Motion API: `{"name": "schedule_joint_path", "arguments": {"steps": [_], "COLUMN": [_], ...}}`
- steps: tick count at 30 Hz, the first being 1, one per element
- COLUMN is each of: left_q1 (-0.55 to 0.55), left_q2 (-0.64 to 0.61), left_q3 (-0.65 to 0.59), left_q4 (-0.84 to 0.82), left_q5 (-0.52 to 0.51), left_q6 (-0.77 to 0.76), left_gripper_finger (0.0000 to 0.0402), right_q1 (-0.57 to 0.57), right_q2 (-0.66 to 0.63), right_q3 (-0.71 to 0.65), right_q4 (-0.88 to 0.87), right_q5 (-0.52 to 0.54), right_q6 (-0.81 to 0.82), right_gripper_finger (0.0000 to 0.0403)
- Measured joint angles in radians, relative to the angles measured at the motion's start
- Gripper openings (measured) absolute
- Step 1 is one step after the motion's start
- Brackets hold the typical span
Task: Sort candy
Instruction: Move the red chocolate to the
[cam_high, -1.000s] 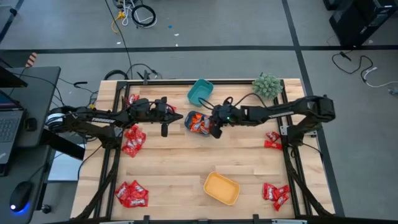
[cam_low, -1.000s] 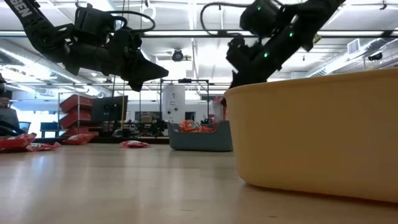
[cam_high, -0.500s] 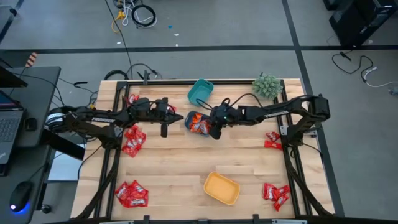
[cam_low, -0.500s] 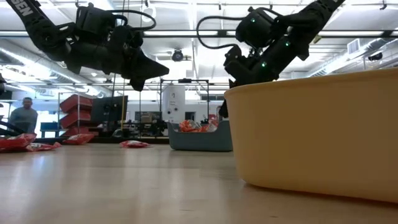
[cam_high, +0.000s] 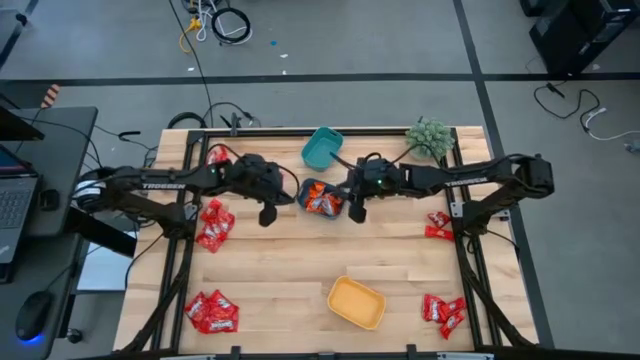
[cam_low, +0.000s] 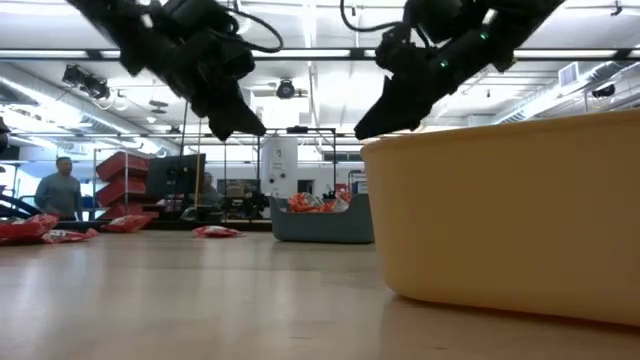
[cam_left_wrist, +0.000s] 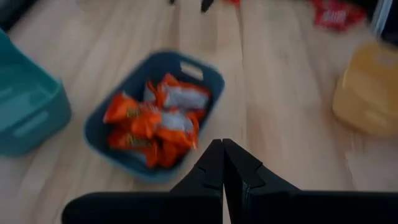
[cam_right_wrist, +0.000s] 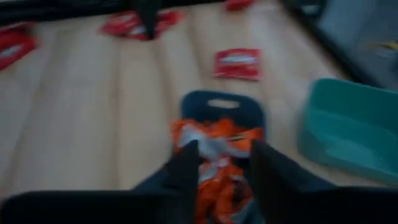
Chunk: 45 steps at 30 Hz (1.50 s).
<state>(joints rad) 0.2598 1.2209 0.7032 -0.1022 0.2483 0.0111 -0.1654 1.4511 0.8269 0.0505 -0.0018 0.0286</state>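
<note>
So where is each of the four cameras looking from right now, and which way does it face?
High: overhead, straight down; both arms flank the dark blue bin.
Low: tabletop level behind the yellow bin, facing the room; both arms overhead.
Left wrist: past the shut left pincer toward the dark blue bin.
Right wrist: past the open right pincer, same bin.
All four share the orange candy.
</note>
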Motion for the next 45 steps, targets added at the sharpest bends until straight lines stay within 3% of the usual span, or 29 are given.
{"name": "schedule_joint_path", "arguments": {"steps": [2,4,9,14,21,32,45], "left_q1": [-0.029,-0.059,-0.121,-0.151,-0.193,-0.229,-0.132], "left_q2": [0.000,0.000,0.000,0.000,0.000,0.000,0.000], "left_q3": [0.050,0.090,0.174,0.225,0.229,0.186,0.009], "left_q4": [-0.108,-0.196,-0.379,-0.609,-0.799,-0.908,-0.889], "left_q5": [-0.048,-0.093,-0.121,-0.123,-0.122,-0.247,-0.275], "left_q6": [0.009,0.006,-0.059,-0.218,-0.420,-0.721,-0.788], "left_gripper_finger": [0.0000,0.0000,0.0000,0.0000,0.0000,0.0000,0.0000], "right_q1": [0.000,0.002,0.000,0.001,0.001,0.001,0.001], "right_q2": [0.005,0.011,0.006,0.006,0.006,0.006,0.006], "right_q3": [-0.042,-0.084,-0.173,-0.243,-0.312,-0.332,-0.332], "right_q4": [0.053,0.126,0.297,0.430,0.545,0.593,0.608], "right_q5": [-0.098,-0.152,-0.156,-0.157,-0.157,-0.157,-0.156], "right_q6": [-0.005,-0.010,-0.004,-0.002,0.001,-0.010,-0.025], "right_gripper_finger": [0.0040,0.0013,0.0008,0.0006,0.0003,0.0002,0.0001]}}
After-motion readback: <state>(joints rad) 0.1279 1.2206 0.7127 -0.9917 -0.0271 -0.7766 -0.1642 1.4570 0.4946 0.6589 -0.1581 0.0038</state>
